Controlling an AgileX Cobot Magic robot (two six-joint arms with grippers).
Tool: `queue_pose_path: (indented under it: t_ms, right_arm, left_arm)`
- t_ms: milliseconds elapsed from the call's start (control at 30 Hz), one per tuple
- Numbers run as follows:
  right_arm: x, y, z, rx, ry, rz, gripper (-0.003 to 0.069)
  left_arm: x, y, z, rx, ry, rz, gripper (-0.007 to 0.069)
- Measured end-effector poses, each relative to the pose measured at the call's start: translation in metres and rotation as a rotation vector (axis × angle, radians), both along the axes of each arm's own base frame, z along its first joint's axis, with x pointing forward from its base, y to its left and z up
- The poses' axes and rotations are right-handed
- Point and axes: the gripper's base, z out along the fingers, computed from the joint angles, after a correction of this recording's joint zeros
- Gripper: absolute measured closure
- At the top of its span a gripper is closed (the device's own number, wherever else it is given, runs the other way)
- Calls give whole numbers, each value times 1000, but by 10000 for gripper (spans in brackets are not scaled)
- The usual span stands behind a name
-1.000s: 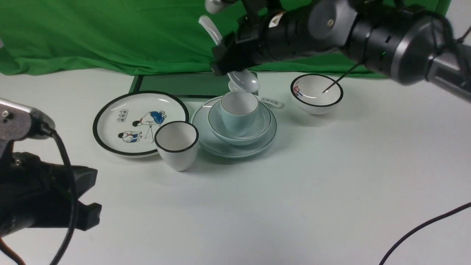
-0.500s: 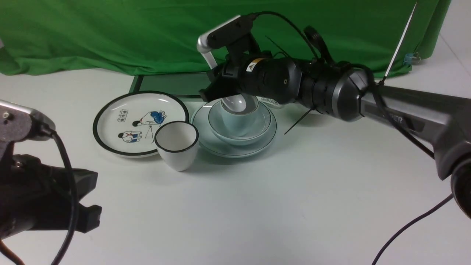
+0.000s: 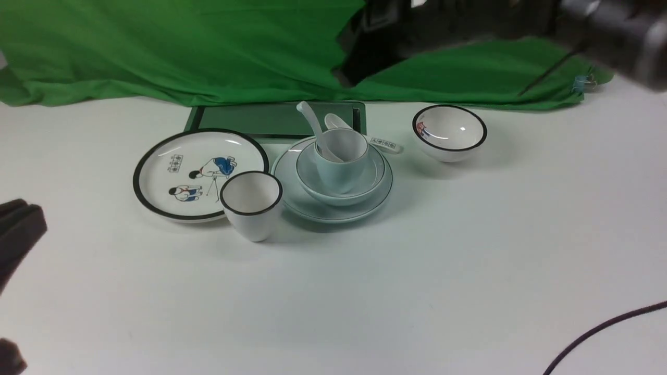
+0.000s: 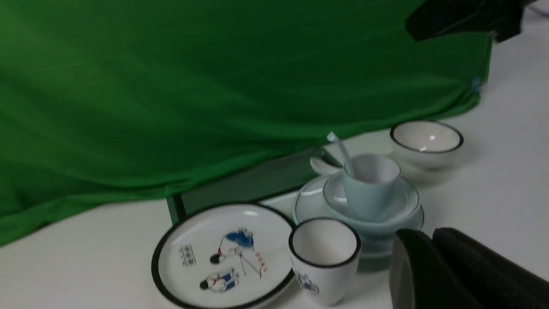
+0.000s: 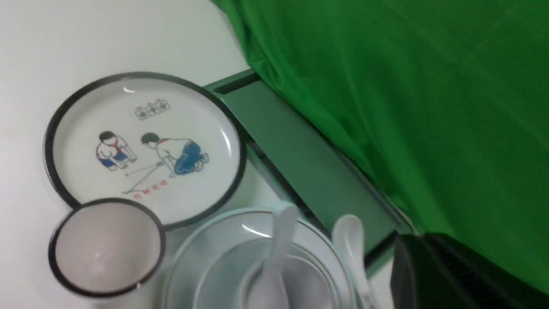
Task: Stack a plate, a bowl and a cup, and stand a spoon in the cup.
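Right arm hangs high over the far side of the table, a dark smear cut off at the top edge, and the right claw [image 3: 359, 57] is too blurred to call spread or pressed together. Below it, untouched, the spoon [image 3: 314, 127] leans in the cup [image 3: 341, 166] with its scoop hidden inside. The cup sits in the bowl [image 3: 365, 185], which is on the plate [image 3: 318, 205]. The left claw [image 3: 18, 232] peeks in low and cropped, with the stack well off to its right, and I can't tell its grip either.
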Motion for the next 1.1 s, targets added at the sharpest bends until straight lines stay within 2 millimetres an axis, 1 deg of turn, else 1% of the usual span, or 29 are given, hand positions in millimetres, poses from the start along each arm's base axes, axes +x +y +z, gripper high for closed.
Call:
queue_pose_path:
  t_ms: [33,67,100,133,200,233,267,300,333,367,433,467,500,533,567,600,667,767,800,833,867,933,1000,1100]
  right_arm:
    - [-11,-11,13,-20,9,-27,641]
    - [-18,-18,19,-44,28,-50,644]
    - [-30,-31,30,-86,47,-84,645]
    - [-40,-41,37,-116,62,-115,645]
    - [-57,-59,43,-157,86,-169,645]
    - [-61,-62,44,-162,87,-174,645]
    - [-78,-77,44,-183,103,-209,645]
    - [-80,-78,43,-187,104,-210,645]
    - [-89,-85,41,-186,111,-221,645]
    - [-113,-101,30,-178,120,-234,645]
    - [-135,-115,14,-149,109,-234,645]
    - [-137,-116,11,-151,115,-235,645]
    - [-157,-128,-1,-97,80,-231,645]
    - [-166,-133,-17,-78,80,-228,645]
    - [-180,-140,-26,-6,32,-219,645]
    - [-187,-142,-38,25,15,-208,645]
    - [-211,-154,-66,131,-65,-169,645]
    - [-240,-165,-100,277,-215,-91,645]
    - [-245,-167,-105,312,-253,-73,645]
    - [-252,-170,-114,346,-285,-56,645]
    - [-254,-170,-115,353,-293,-52,645]
    - [-268,-176,-134,421,-366,-17,641]
    - [-272,-178,-141,438,-384,-5,637]
    - [-278,-181,-160,449,-391,5,624]
  left_arm:
    - [-3,1,-6,-10,-30,0,633]
    - [-5,2,-9,-16,-47,0,633]
    - [-8,3,-16,-26,-79,0,633]
    - [-10,3,-21,-36,-108,0,633]
    - [-14,5,-28,-51,-153,0,633]
    - [-14,5,-29,-54,-162,0,633]
    - [-16,5,-32,-62,-186,0,633]
    - [-16,5,-32,-63,-189,0,633]
    - [-17,6,-32,-65,-196,0,633]
    - [-17,6,-33,-67,-201,0,633]
    - [-17,6,-33,-67,-202,0,633]
    - [-17,6,-33,-67,-202,0,633]
    - [-17,6,-33,-67,-202,0,633]
    - [-17,6,-33,-67,-201,0,633]
    - [-17,6,-33,-67,-201,0,633]
    - [-17,6,-33,-67,-200,0,633]
    - [-17,6,-33,-61,-202,1,633]
    - [-17,6,-33,-61,-202,1,633]
    - [-17,6,-33,-61,-202,1,633]
    - [-17,6,-33,-61,-202,1,633]
    - [-17,6,-33,-61,-202,1,633]
    - [-17,6,-33,-61,-202,1,633]
    - [-17,6,-33,-61,-202,1,633]
    - [-17,6,-33,-61,-202,1,633]
